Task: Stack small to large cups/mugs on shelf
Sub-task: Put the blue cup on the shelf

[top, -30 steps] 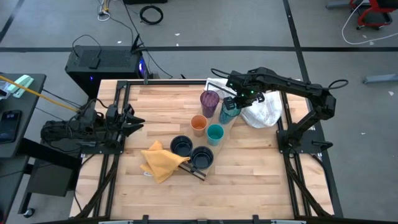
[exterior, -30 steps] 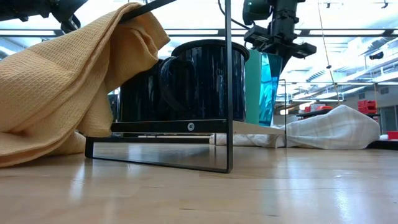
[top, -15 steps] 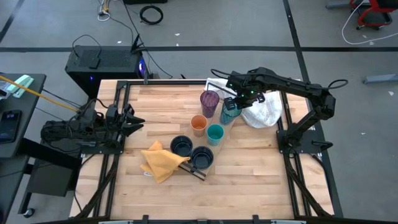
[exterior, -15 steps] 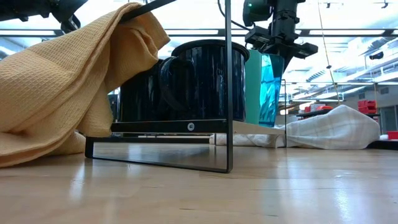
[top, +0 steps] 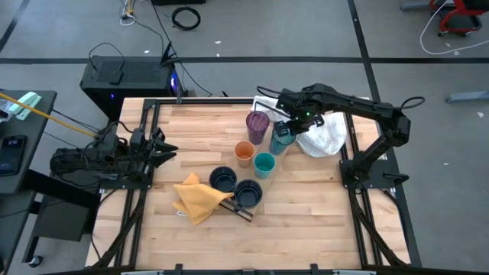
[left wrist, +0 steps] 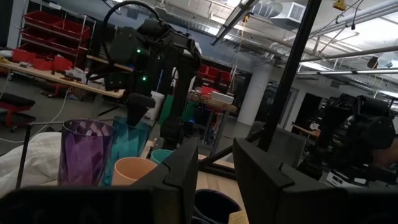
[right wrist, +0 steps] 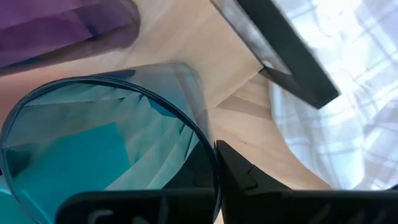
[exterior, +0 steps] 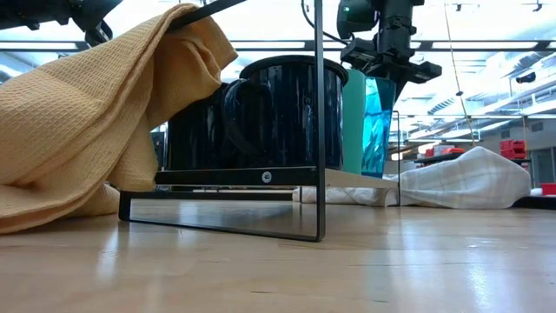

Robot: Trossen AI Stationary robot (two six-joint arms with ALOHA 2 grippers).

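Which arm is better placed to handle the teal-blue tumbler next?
Right. The right gripper sits over the teal-blue tumbler, one finger at its rim. The left gripper waits at the table's left edge, far from the cups.

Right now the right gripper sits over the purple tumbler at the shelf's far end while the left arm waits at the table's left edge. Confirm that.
Wrong cup. The right gripper is at the teal-blue tumbler, not the purple tumbler beside it, as the high view shows. The rest holds.
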